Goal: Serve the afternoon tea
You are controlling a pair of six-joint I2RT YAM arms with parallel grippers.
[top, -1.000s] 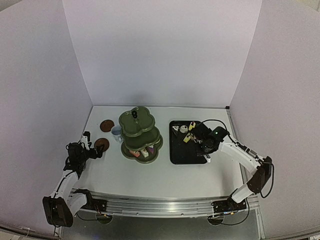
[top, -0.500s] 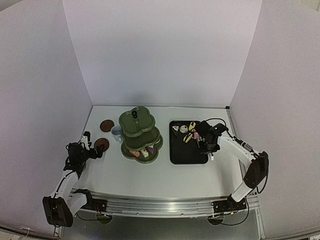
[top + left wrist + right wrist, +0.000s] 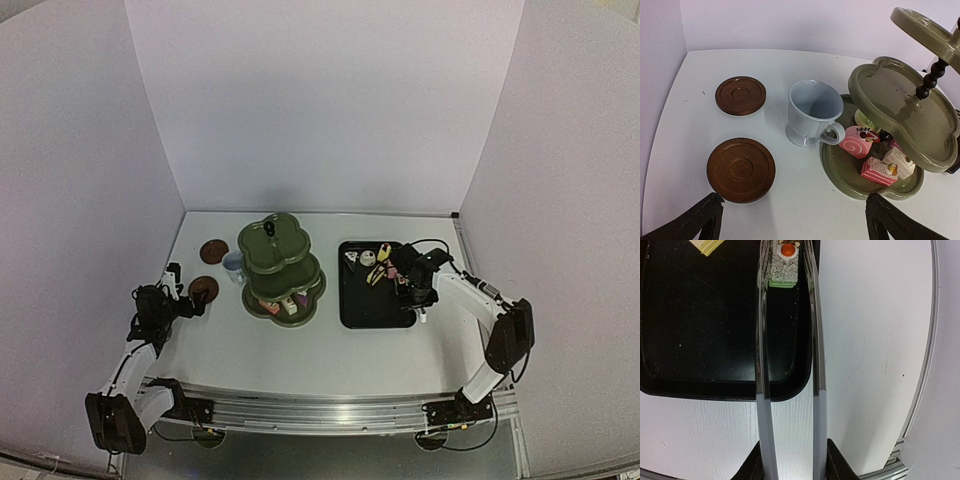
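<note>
White table (image 3: 330, 345); tray (image 3: 700, 340) holds cakes (image 3: 781, 265), stand (image 3: 900, 100) more. Right claw (image 3: 410, 283) grips tongs (image 3: 761, 365); left claw (image 3: 792, 210) spread.

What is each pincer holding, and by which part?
Right pincer holds the metal tongs by their near ends, blade tips flanking a green cake on the black tray. Left pincer is open and empty.

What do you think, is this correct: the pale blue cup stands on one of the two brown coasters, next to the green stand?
Not quite. The pale blue cup stands on the bare table, apart from the near brown coaster and the far brown coaster, which both carry nothing. It is indeed next to the green stand. The left wrist view shows this.
</note>
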